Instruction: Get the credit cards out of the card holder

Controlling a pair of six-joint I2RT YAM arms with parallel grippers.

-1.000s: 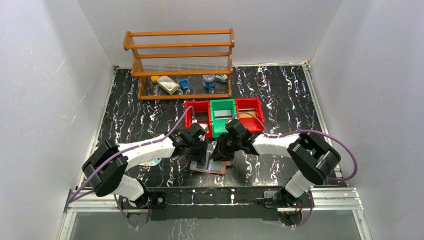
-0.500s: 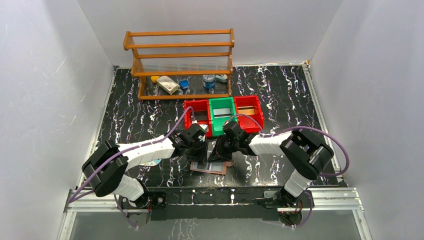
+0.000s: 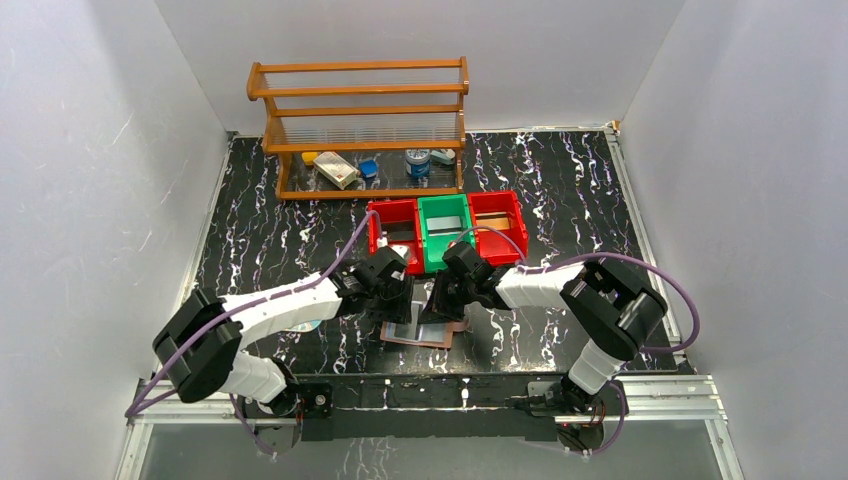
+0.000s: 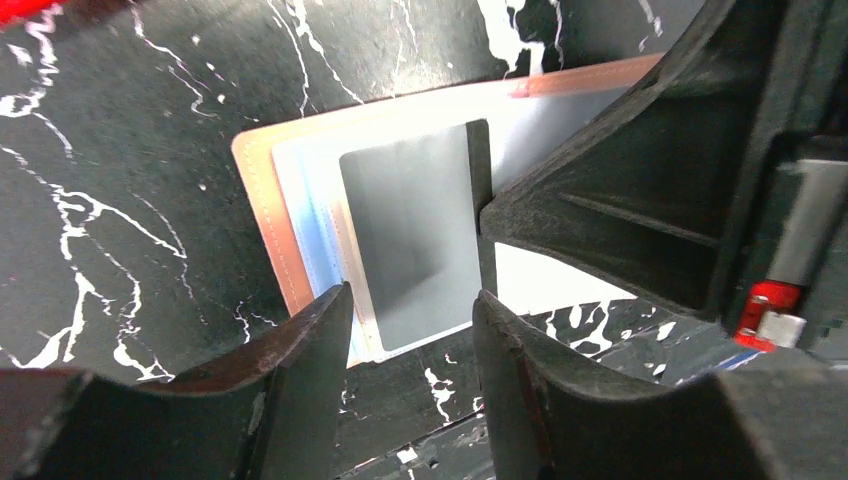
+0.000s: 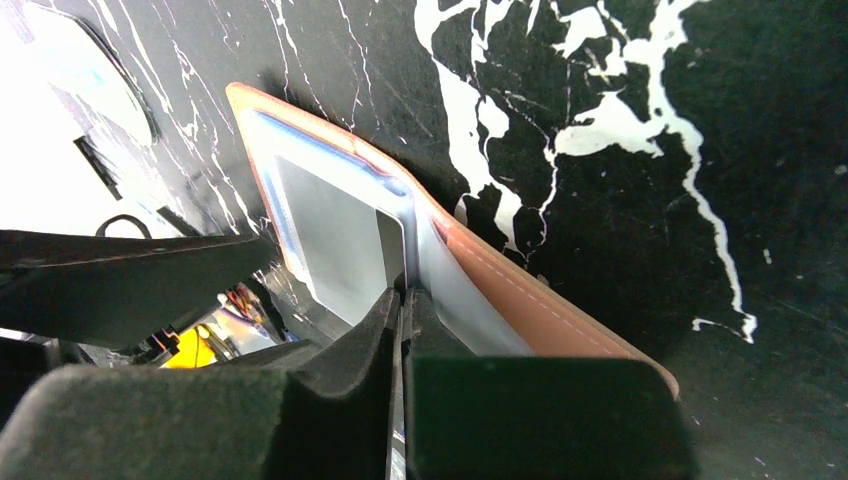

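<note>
The card holder [image 3: 420,333], a reddish-brown leather wallet, lies open on the black marbled table near the front; it also shows in the left wrist view [image 4: 262,205] and the right wrist view [image 5: 530,305]. A pale grey-blue credit card [image 4: 410,235] lies over its bluish inner pockets, also seen in the right wrist view [image 5: 335,240]. My right gripper [image 5: 405,300] is shut on the thin edge of this card at the wallet's middle; from above it [image 3: 438,305] stands over the wallet. My left gripper [image 4: 410,315] is open and empty, hovering above the wallet's near-left edge [image 3: 395,298].
Red [image 3: 385,215], green [image 3: 425,212] and red [image 3: 515,215] bins stand just behind the grippers. A wooden rack [image 3: 360,130] with small items stands at the back. A pale round disc [image 3: 305,326] lies under the left arm.
The right gripper has shifted slightly left over the wallet and stayed shut. The left arm's elbow has swung left and down; its gripper stays open above the wallet.
</note>
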